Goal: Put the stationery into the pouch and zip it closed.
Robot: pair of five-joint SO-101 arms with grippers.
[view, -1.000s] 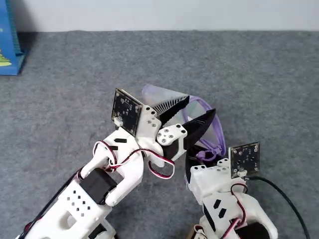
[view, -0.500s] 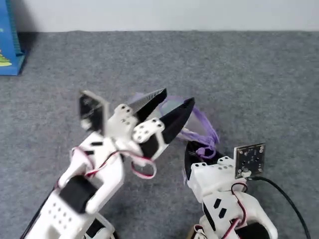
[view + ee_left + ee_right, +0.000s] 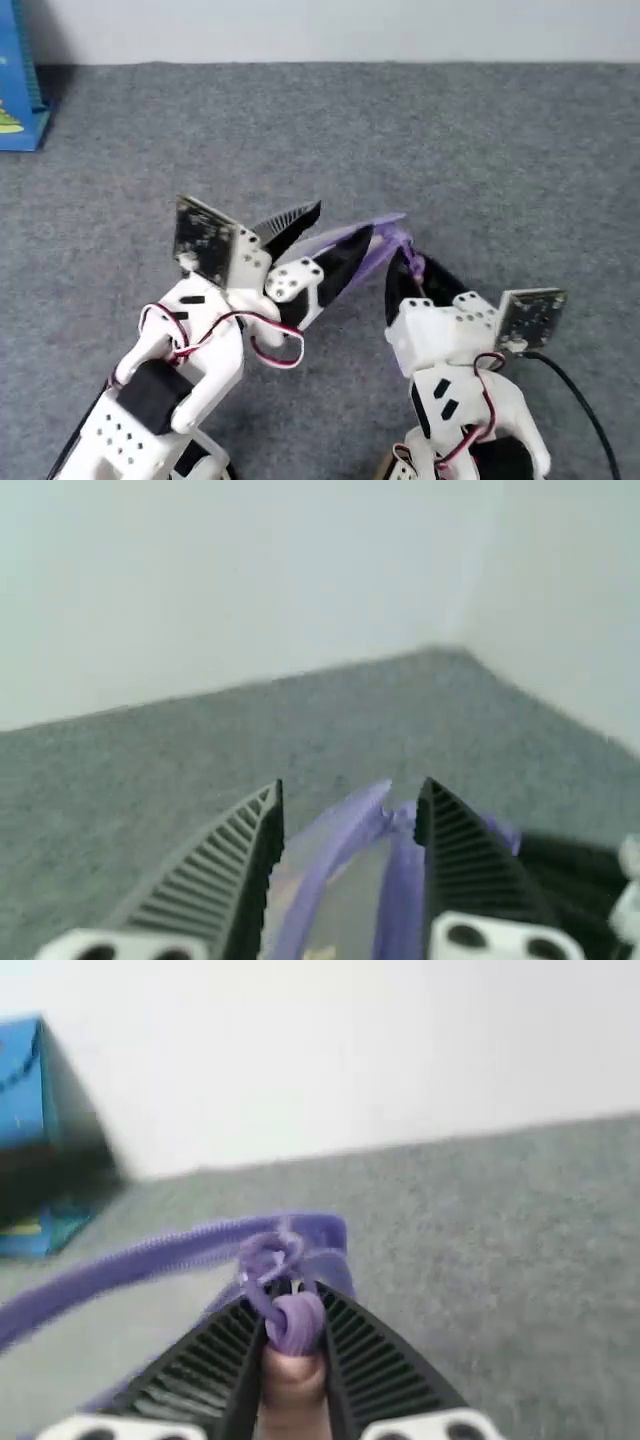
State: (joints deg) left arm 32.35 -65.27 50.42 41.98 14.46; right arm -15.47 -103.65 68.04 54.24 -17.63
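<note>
Right gripper point(image 3: 292, 1305) pinches zip tab point(image 3: 295, 1328) tight. Left gripper point(image 3: 352, 783) holds pouch point(image 3: 360, 236) between its fingers. Pull slow, straight along zip.

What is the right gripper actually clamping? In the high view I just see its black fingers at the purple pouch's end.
Observer: The right wrist view shows the right gripper shut on the purple zipper pull.
Operator: And the left one, is it gripping the pouch?
Observer: Yes. In the left wrist view the left gripper is part shut, with the pouch held between its fingers.
</note>
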